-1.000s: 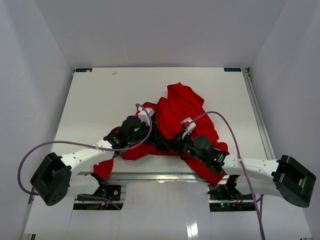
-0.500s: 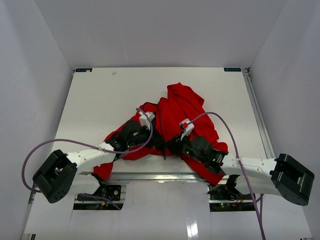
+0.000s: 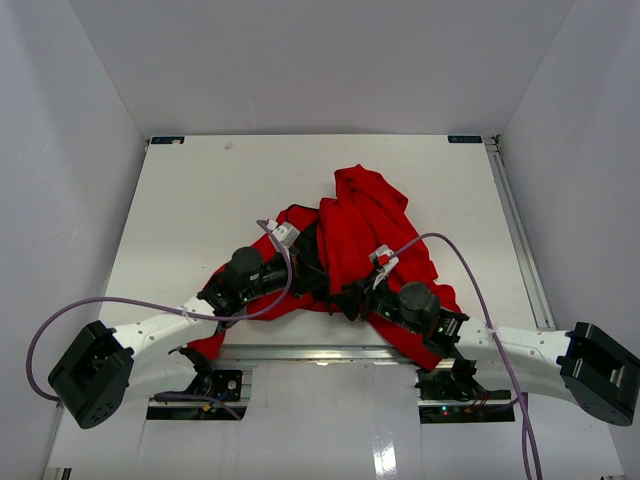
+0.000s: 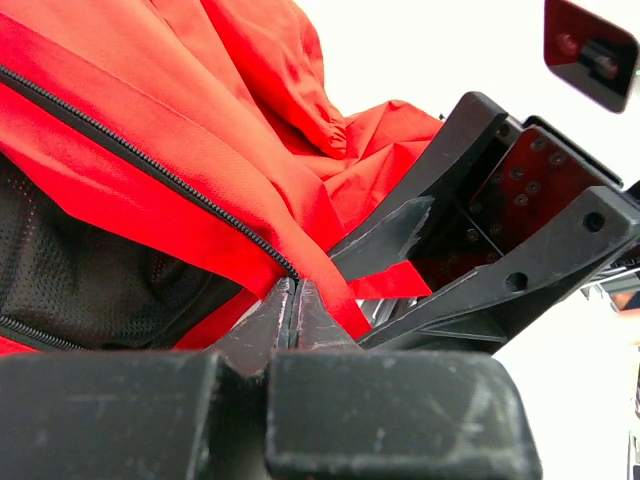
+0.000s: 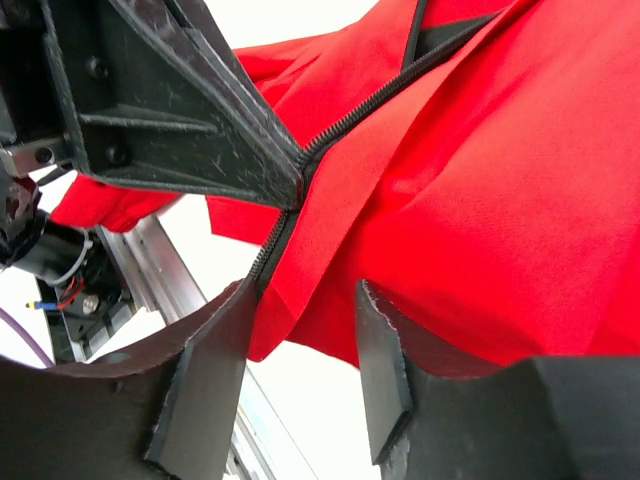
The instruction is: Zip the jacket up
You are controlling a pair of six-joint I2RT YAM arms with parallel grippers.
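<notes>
Garment condition: the jacket (image 3: 365, 225) lies crumpled on the white table (image 3: 200, 190), bunched from mid-table to the near edge, with both arms reaching into its lower part. Its shell is bright red, smooth, thin fabric set in soft folds. A black mesh lining (image 4: 90, 270) shows where the front falls open. The zipper (image 4: 150, 165) is a dark, finely toothed coil running along a flat black tape.

The left gripper (image 4: 292, 290) has its matte black, scuffed fingers pressed together, pinching the jacket's edge at the end of the zipper line. The right gripper (image 5: 305, 300) stands just beside it, its fingers (image 5: 205, 380) spread, with the zipper edge and loose red fabric passing between them. Whether either finger touches the cloth cannot be told.

From above, both sets of fingertips are masked by the wrist housings and folds. The sleeves cannot be separated in the heap. The zipper's slider cannot be made out in any view.
</notes>
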